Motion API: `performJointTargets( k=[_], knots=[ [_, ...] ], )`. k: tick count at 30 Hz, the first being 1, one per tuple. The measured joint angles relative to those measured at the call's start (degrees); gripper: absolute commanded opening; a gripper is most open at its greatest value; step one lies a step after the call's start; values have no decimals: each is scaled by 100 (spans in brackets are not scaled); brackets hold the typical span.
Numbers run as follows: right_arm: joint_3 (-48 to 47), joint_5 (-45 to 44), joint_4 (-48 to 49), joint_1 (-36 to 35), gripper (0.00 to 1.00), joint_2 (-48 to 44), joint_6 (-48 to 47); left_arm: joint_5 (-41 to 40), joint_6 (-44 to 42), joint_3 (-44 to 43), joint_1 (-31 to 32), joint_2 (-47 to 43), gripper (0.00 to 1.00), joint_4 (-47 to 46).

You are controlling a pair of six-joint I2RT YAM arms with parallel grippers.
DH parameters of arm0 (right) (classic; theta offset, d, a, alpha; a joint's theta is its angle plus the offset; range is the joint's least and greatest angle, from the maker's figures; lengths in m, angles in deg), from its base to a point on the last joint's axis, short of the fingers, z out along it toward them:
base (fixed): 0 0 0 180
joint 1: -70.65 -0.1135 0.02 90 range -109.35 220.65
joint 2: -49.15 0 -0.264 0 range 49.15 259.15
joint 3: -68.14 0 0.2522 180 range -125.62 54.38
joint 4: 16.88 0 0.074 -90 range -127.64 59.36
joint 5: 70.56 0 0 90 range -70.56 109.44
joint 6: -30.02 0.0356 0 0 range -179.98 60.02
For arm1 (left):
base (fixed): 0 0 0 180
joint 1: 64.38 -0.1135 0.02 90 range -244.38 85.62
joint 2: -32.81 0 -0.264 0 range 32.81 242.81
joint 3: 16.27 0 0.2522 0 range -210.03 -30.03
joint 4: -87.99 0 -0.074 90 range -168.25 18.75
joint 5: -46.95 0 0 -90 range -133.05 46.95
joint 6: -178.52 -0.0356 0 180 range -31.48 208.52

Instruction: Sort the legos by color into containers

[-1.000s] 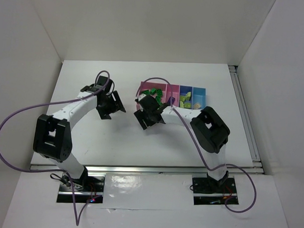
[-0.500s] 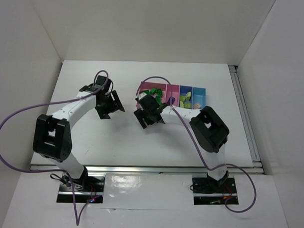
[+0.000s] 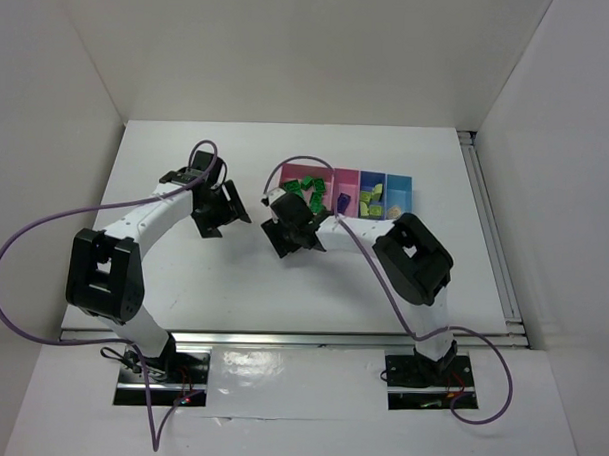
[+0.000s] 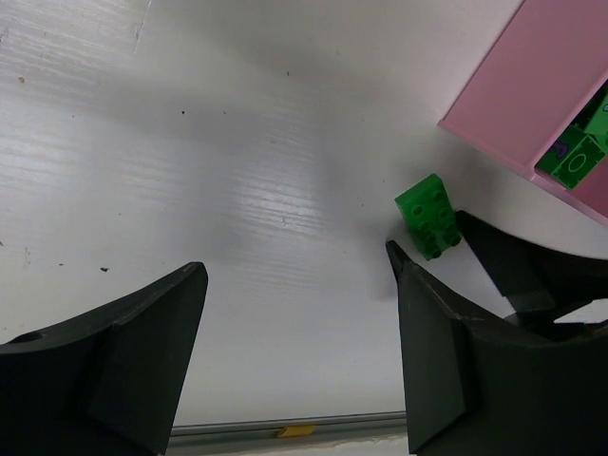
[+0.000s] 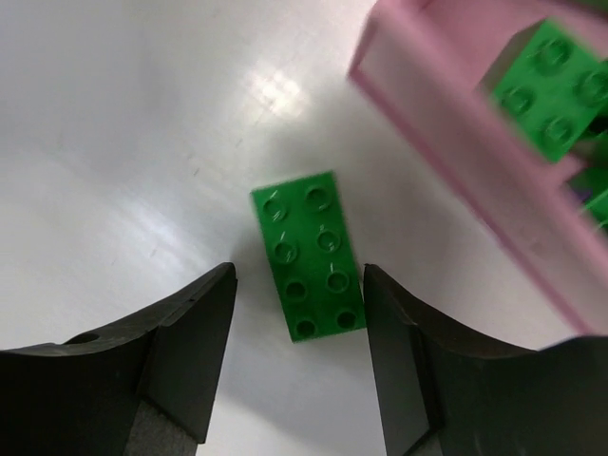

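Note:
A dark green lego (image 5: pixel 309 256) lies flat on the white table just outside the large pink bin (image 5: pixel 446 114). My right gripper (image 5: pixel 298 277) is open, and the brick's near end sits between the fingertips without touching them. The same brick shows in the left wrist view (image 4: pixel 429 217). My left gripper (image 4: pixel 294 261) is open and empty, to the left of the brick. In the top view the right gripper (image 3: pixel 285 224) is at the large pink bin's (image 3: pixel 288 173) left corner and the left gripper (image 3: pixel 223 207) is further left. Several green legos (image 3: pixel 308 184) lie in that bin.
To the right, the joined row continues with a narrower pink bin (image 3: pixel 344 179) holding a purple brick, a blue bin (image 3: pixel 372 180) holding yellow-green bricks, and a light blue bin (image 3: pixel 398 183). A metal rail runs along the table's right edge (image 3: pixel 489 234).
My right gripper has moved a little to the left, along the front of the large pink bin. The left arm has not moved.

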Motion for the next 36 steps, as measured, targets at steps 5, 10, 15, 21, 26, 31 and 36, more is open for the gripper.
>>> performJointTargets(
  k=[5, 10, 15, 21, 26, 31, 36],
  knots=[
    [470, 20, -28, -282, 63, -358, 72, 37, -2, 0, 0, 2, 85, -28],
    [570, -37, -42, -455, 63, -437, 149, 103, -11, 0, 0, 63, 83, -46],
    [424, -203, -33, -455, 63, -310, 332, 186, -85, 0, 0, 155, 83, -48],
    [63, -407, 20, -455, 48, -24, 640, 155, -151, 0, -63, 155, 83, -42],
    [50, -518, 11, -448, 27, -28, 852, 109, -275, 0, -321, 155, 83, -20],
    [367, -791, -334, -433, 27, -490, 946, 83, -363, 0, -601, 151, 83, -11],
    [472, -1082, -579, -289, 27, -1440, 960, 101, -450, 0, -713, 151, 83, -11]
  ],
)
